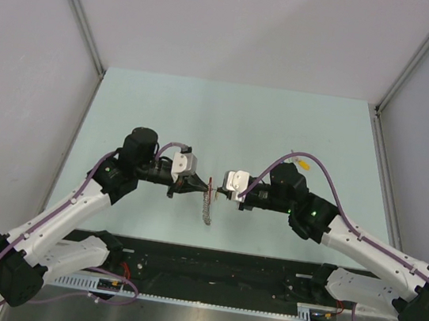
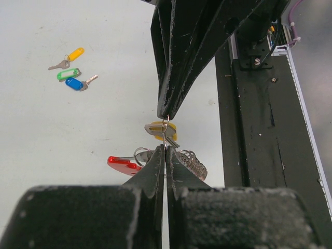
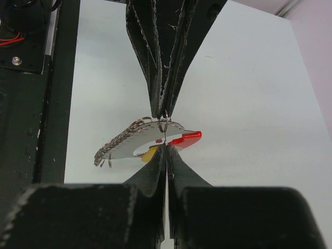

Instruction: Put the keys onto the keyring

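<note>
Left tool [image 2: 165, 154] and right tool [image 3: 165, 151] meet tip to tip, the left pinching the keyring [image 3: 188, 138] hanging between them, the right pinching the yellow key's thin ring.

A pale green counter [image 1: 284, 122] sits between grey walls [image 1: 242, 21]. A black plate [image 1: 223, 267] runs along its near edge, with a white slotted duct [image 1: 74, 278] just in front. A metal post [image 1: 80, 10] rises at the far left corner.
</note>
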Available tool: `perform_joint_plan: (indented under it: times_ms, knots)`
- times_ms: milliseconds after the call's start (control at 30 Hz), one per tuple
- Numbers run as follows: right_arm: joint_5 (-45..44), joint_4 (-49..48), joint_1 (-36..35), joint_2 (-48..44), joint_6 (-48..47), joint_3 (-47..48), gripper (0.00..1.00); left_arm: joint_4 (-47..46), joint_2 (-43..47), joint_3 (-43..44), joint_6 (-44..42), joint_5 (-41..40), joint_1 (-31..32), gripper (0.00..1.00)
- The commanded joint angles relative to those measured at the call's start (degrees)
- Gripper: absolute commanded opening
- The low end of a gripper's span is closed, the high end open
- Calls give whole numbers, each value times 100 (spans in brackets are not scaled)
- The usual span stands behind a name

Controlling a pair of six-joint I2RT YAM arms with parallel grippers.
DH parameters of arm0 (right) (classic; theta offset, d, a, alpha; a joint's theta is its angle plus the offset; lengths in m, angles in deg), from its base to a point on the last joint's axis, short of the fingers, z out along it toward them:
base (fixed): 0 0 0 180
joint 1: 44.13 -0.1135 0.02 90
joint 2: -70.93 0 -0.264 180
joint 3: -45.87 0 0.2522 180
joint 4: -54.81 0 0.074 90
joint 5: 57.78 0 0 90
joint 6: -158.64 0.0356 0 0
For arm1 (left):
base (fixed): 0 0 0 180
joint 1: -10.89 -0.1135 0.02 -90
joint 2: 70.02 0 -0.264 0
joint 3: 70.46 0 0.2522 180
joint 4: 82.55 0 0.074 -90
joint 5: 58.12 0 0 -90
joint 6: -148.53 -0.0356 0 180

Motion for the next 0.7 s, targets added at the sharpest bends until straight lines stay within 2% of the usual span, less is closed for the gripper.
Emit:
perform_joint_plan:
  times_ms: [0, 667]
  knots:
    - [149, -207, -15, 9, -5, 282, 0, 19, -6, 301, -212, 238, 35, 0]
    - [501, -172, -23, 237, 249, 475, 0, 2, 55, 257, -291, 62, 167, 0]
